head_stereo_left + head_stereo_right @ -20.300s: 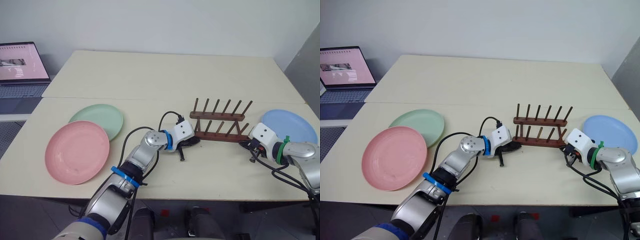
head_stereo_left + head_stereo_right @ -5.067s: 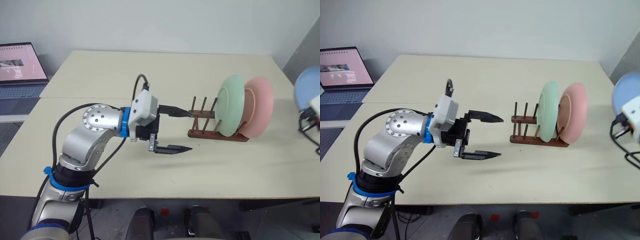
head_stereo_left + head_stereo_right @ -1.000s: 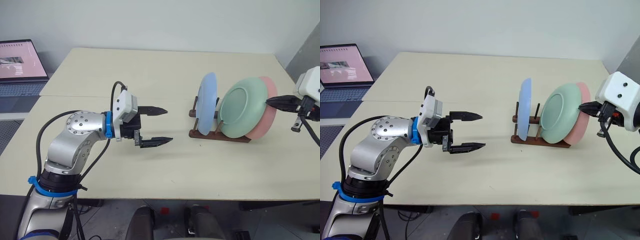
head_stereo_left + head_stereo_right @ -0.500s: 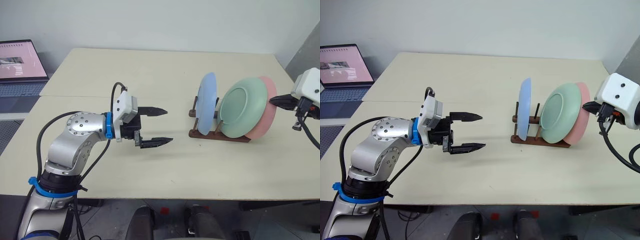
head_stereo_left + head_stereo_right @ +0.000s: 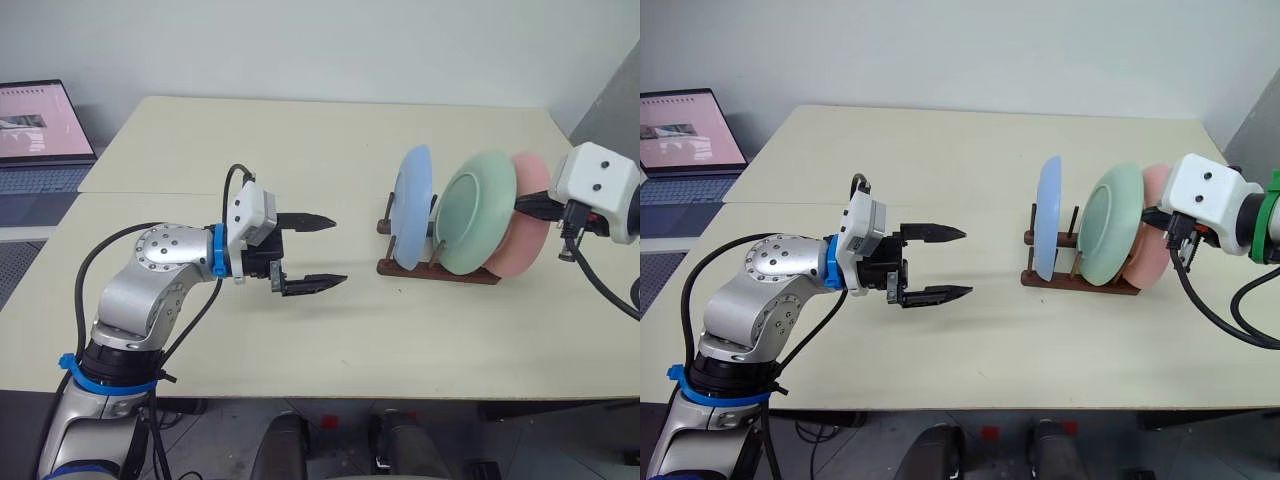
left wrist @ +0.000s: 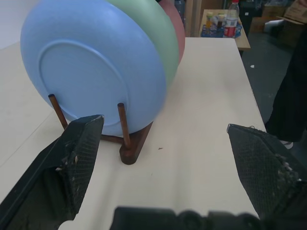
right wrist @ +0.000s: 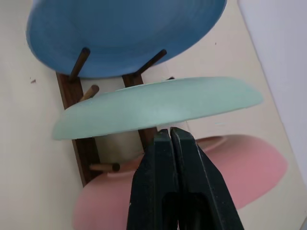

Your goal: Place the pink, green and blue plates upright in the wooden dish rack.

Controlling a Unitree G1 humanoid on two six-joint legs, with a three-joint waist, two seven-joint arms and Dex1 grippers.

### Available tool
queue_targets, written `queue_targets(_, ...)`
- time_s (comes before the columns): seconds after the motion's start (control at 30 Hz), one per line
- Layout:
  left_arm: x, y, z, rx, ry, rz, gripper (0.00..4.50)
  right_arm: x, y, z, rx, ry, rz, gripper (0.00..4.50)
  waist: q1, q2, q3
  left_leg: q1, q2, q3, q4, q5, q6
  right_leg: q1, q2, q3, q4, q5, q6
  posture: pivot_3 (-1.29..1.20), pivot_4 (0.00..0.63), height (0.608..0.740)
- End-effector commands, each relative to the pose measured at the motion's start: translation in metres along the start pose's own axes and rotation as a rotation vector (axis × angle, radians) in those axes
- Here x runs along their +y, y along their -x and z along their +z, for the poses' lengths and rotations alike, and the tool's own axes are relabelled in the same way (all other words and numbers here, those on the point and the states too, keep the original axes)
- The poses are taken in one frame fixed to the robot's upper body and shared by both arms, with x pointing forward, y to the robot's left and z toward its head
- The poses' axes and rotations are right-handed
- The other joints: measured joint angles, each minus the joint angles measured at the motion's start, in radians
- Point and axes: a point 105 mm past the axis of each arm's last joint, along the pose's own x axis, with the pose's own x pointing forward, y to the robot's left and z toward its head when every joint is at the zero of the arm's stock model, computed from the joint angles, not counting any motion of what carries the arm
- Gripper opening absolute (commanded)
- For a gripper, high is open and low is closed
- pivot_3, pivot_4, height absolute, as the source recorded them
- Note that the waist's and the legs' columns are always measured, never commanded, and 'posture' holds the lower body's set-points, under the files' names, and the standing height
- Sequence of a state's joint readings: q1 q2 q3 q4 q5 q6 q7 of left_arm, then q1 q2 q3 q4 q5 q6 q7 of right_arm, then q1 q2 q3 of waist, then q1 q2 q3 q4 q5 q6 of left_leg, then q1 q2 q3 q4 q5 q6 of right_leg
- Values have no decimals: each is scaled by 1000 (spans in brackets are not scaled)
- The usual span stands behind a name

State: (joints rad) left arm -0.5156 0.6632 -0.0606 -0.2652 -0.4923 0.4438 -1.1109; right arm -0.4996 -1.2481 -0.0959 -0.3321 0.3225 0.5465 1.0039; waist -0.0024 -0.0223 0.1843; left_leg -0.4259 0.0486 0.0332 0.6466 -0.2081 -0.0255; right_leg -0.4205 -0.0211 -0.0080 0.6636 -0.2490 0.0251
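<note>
A laptop [image 5: 40,122] is sitting open off the table's far left corner, well apart from the work. The cream table [image 5: 300,150] is showing a seam running across it, with a pale wall behind. The wooden dish rack [image 5: 420,266] is standing right of centre, carrying all three plates on edge: the blue plate [image 5: 412,205] at its left end, the green plate [image 5: 475,210] in the middle and tilting rightward, the pink plate [image 5: 527,225] at the right end, partly hidden behind the green one. The right gripper [image 7: 170,139] is pressing its fingers fully together, holding nothing, its tips sitting between the green and pink rims. The left gripper [image 5: 322,252] is hanging left of the rack, jaws spread wide and empty. Bare tabletop is lying open toward the near edge and the left.
</note>
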Motion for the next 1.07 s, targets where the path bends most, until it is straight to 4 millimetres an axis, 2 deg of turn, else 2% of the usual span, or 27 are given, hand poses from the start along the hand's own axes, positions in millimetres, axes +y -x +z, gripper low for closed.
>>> queue_targets(0.03, 1, 2, 10, -18, -54, 11, 4500, -4, 7, 20, -89, -7, -5, 31, 0, 0, 0, 0, 0, 0, 0, 0, 0, 0, 0, 0, 0, 0, 0, 0, 150, 739)
queue_targets(0.2, 4, 4, 9, -12, -48, 32, 4500, -11, 9, 21, -93, -12, -48, 31, 1, 0, 0, 0, 0, 0, 0, 0, 0, 0, 0, 0, 0, 0, 0, 0, 150, 739)
queue_targets(0.33, 11, 12, 6, 25, -47, 72, 4500, -22, 22, 22, -115, -62, -86, 31, 1, 0, 0, 0, 0, 0, 0, 0, 0, 0, 0, 0, 0, 0, 0, 0, 150, 739)
queue_targets(0.37, 14, 18, 2, 58, -45, 86, 4500, -22, 30, 20, -113, -86, -76, 187, 1, 0, 0, 0, 0, 0, 0, 0, 0, 0, 0, 0, 0, 0, 0, 0, 150, 739)
queue_targets(0.43, 17, 30, -5, 142, -62, 104, 4500, -22, 43, 15, -93, -113, -51, 596, 1, 0, 0, 0, 0, 0, 0, 0, 0, 0, 0, 0, 0, 0, 0, 0, 150, 739)
queue_targets(0.57, 28, 58, -19, 311, -148, 184, 4500, -21, 71, -6, 19, -141, -16, 1904, 1, 0, 0, 1, 0, 1, -1, 0, 0, 0, 0, 0, 0, 1, -2, 0, 150, 739)
queue_targets(0.7, 31, 83, -30, 436, -165, 237, 4500, -15, 89, -39, 170, -95, 19, 3313, 1, 0, 0, 1, 0, 1, 0, 0, 0, 1, -1, 0, 0, 0, -1, 0, 150, 739)
queue_targets(0.73, 30, 93, -39, 515, -154, 248, 4500, -11, 92, -48, 193, -96, 43, 3670, 1, 0, 0, 1, 0, 2, 0, 0, 0, 0, -1, 0, 0, 0, -1, 0, 150, 739)
queue_targets(0.8, 25, 106, -48, 601, -143, 251, 4500, -7, 96, -59, 218, -105, 68, 3670, -1, 0, 0, 2, 0, 2, 0, 0, 0, 1, -1, 1, 0, 0, -1, 0, 150, 739)
queue_targets(0.9, 17, 118, -51, 629, -118, 257, 4500, -9, 97, -70, 225, -110, 58, 3670, -4, 0, 0, 5, 1, 4, -1, 0, 0, 1, -1, 2, 1, -1, -2, 0, 150, 739)
queue_targets(1.07, 12, 124, -52, 599, -66, 286, 4500, -11, 91, -73, 210, -101, 67, 3670, -3, 0, 0, 7, 1, 4, -1, 0, 0, 2, -1, 2, 2, -4, -7, 0, 150, 739)
